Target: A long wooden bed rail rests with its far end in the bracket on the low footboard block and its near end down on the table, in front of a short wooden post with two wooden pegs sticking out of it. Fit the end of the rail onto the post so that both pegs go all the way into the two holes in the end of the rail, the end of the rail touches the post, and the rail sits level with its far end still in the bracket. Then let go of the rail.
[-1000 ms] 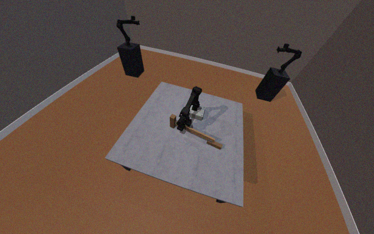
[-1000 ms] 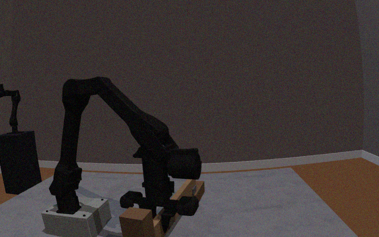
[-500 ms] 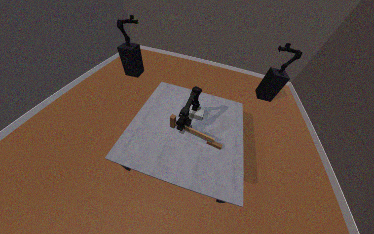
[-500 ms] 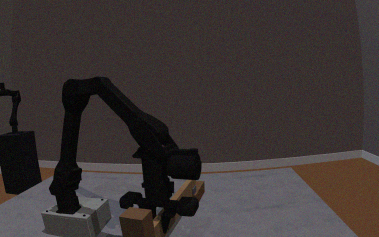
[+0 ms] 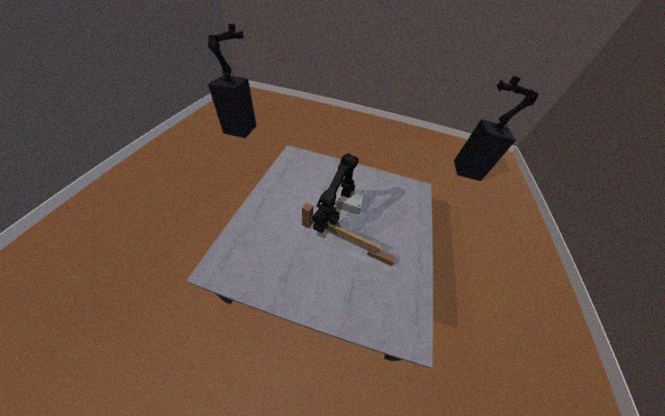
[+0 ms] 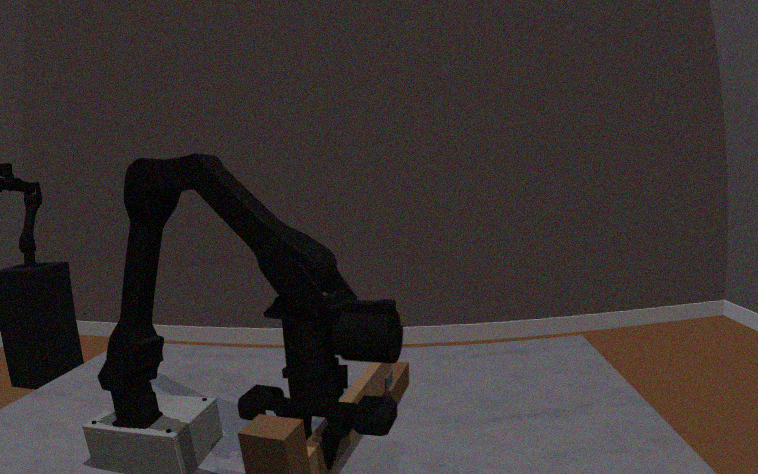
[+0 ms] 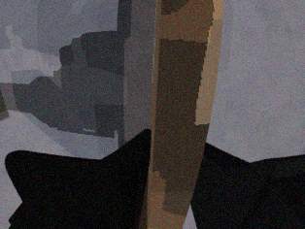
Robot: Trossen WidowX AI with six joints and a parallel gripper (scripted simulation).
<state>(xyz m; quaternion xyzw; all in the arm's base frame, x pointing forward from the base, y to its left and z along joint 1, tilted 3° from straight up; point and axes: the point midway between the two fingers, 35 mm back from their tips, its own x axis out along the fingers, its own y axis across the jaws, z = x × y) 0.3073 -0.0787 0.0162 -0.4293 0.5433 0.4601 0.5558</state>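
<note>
The long wooden rail (image 5: 355, 239) (image 6: 370, 382) (image 7: 184, 91) runs from the low footboard block (image 5: 384, 257) toward the short wooden post (image 5: 307, 212) (image 6: 270, 444). My gripper (image 5: 323, 221) (image 6: 330, 432) (image 7: 163, 135) is shut on the rail near its post end and holds that end just off the table, close beside the post. In the wrist view the rail runs straight up between my dark fingers. The pegs and the rail's holes are hidden behind the arm and fingers. I cannot tell whether the rail end touches the post.
The arm's white base block (image 5: 352, 203) (image 6: 152, 438) stands off to one side of the post. Two black pedestals (image 5: 232, 105) (image 5: 482, 149) (image 6: 34, 323) carrying camera arms stand on the orange floor beyond the grey table (image 5: 283, 289).
</note>
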